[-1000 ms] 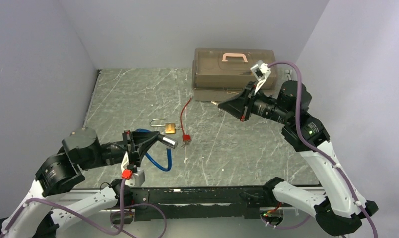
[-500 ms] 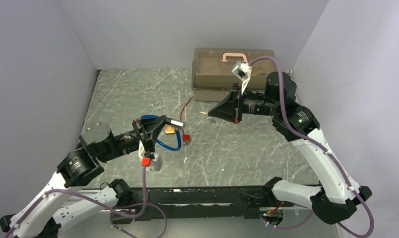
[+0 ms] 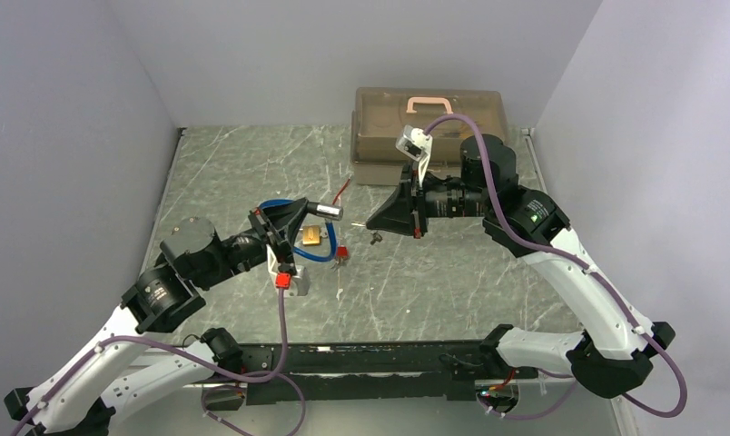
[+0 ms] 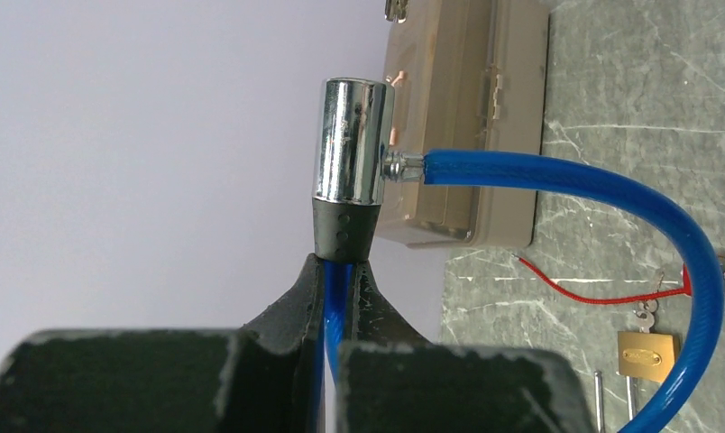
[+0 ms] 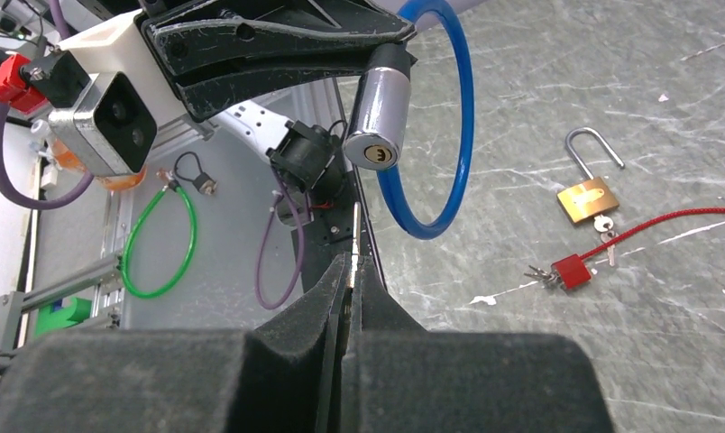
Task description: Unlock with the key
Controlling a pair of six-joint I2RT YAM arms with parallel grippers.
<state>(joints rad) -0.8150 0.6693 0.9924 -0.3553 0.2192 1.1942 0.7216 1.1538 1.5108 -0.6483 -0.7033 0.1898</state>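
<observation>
Item 1: blue cable lock (image 4: 557,180), chrome cylinder (image 4: 352,140). I held it off the table (image 3: 225,173), over the middle. L gripper (image 4: 339,266) clamped on cable just behind cylinder.
Item 2: key (image 5: 354,225), pinched in R gripper (image 5: 352,263); tip near keyhole (image 5: 377,155), apart.
Item 3: brass padlock (image 5: 589,198) and small red lock, flat, mid-table.
Item 4: toolbox (image 3: 429,127), far edge.

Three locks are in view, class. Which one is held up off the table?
The blue cable lock, clamped in the left gripper just behind its chrome barrel. The brass padlock and small red lock lie on the table.
</observation>
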